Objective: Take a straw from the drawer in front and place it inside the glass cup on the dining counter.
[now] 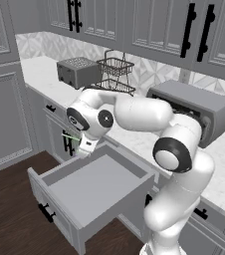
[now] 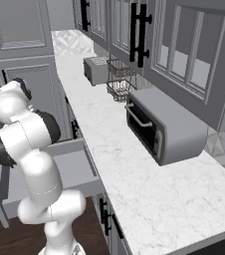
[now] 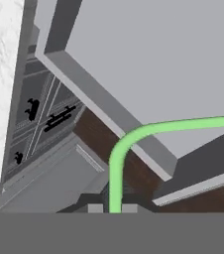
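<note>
Hand [image 1: 84, 148] clenched on straw [image 3: 118, 163], lifted over open drawer [image 1: 92, 187], near its far corner at 11 o'clock. Straw bends past fingertips [image 3: 95, 208]. Judgement: keep grip firm, raise clear of drawer wall before swinging toward cup; avoid snagging bent end.

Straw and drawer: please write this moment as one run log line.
phase: straw out of drawer | gripper: shut on straw, above the drawer's back | drawer: open | cup: not yet reached
</note>
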Motion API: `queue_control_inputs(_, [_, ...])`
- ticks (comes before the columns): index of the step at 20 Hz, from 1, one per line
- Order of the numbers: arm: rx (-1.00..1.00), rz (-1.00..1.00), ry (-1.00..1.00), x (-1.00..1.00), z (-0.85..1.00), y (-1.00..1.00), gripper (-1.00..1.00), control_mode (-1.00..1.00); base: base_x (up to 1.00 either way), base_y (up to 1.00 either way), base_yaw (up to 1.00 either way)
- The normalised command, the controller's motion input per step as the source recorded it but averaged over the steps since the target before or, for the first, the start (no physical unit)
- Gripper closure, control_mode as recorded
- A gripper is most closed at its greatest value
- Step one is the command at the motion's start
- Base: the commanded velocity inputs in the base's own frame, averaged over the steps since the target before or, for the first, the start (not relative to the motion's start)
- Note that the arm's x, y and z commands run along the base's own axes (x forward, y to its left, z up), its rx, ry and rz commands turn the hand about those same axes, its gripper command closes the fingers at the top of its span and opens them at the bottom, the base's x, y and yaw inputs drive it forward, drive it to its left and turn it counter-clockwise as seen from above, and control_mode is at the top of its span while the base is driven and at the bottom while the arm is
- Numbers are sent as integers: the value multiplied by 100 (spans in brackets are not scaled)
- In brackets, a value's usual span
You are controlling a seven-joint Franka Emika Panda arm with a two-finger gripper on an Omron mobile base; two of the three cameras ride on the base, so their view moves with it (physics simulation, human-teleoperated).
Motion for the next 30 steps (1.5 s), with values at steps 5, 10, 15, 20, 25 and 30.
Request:
queue_control_inputs(5, [-24,32,-19,9,100,-1,100,-100,0,0,0])
queue_control_inputs(10, [-41,37,-28,0,100,-13,100,-100,0,0,0])
queue_control_inputs(15, [-53,38,-38,0,96,-24,100,-100,0,0,0])
queue_control_inputs(20, [-63,40,-53,-6,83,-18,100,-100,0,0,0])
queue_control_inputs(25, [-74,46,-62,-30,53,-4,100,-100,0,0,0])
queue_control_inputs(30, [-61,38,-45,-8,73,-34,100,-100,0,0,0])
